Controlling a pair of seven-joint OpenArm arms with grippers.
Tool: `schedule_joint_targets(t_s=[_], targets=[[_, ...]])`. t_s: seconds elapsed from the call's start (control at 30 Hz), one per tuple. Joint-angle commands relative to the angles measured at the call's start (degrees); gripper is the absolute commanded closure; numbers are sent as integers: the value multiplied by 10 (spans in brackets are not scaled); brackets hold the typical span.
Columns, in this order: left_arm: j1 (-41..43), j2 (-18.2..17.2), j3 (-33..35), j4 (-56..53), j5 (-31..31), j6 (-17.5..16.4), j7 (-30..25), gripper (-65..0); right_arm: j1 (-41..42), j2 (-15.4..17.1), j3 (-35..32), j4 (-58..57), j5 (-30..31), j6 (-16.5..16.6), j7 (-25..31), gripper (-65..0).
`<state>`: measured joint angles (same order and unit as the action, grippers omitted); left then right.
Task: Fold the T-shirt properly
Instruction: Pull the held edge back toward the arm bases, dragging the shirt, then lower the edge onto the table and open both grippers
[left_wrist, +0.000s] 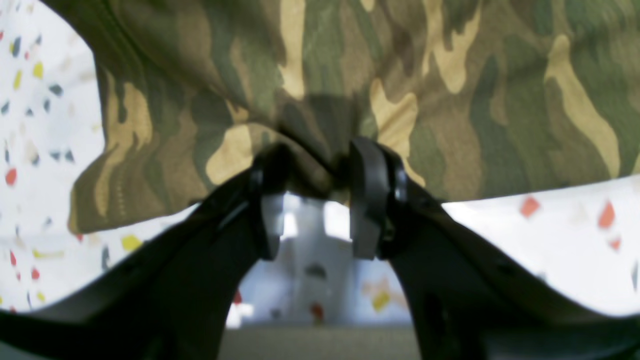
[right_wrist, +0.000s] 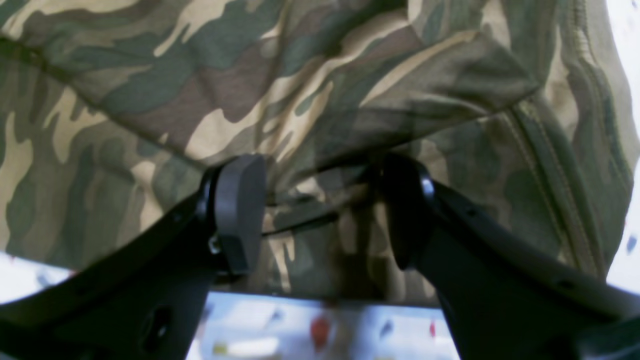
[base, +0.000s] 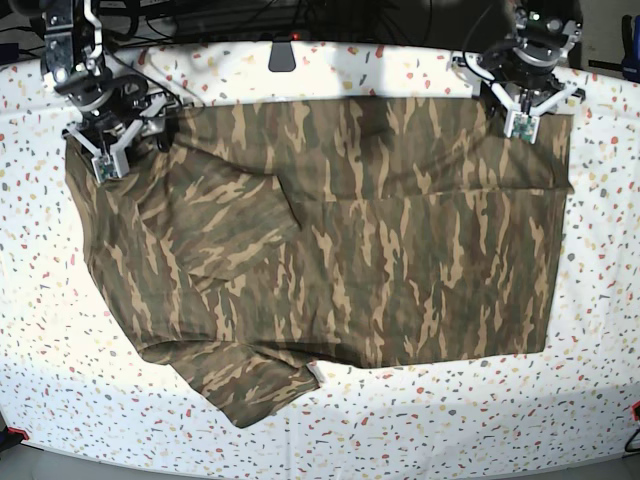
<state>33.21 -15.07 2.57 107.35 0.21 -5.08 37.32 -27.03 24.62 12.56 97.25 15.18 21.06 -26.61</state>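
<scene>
Nearest, spread flat across speckled table (base: 330, 430): T-shirt (base: 330, 250), sleeve trailing forward. Farther back, left gripper (left_wrist: 312, 197) pinching bunched far hem; right gripper (right_wrist: 320, 212) holding thickly bunched shoulder fabric — apparently paired corner grips for folding forward.

My left gripper (left_wrist: 320, 185) has its two black fingers (left_wrist: 367, 200) pinched on a bunched fold at the near edge of the camouflage T-shirt (left_wrist: 350, 75). The cloth spreads far beyond, over the white speckled counter (left_wrist: 550, 240) showing left and right.
</scene>
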Motion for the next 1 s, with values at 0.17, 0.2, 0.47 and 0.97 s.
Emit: schedule_joint_targets(t_s=[0.17, 0.2, 0.47, 0.97], targets=[[37, -2, 1, 34, -2, -9, 57, -215, -54, 8, 26, 36, 0, 0, -8, -368], [40, -2, 1, 36, -2, -9, 58, -215, -62, 8, 31, 39, 0, 0, -10, -368], [50, -2, 1, 38, -2, -9, 98, -215, -105, 7, 93, 74, 1, -1, -24, -368], [50, -2, 1, 52, -2, -9, 106, -215, -83, 2, 108, 117, 61, 0, -21, -368]])
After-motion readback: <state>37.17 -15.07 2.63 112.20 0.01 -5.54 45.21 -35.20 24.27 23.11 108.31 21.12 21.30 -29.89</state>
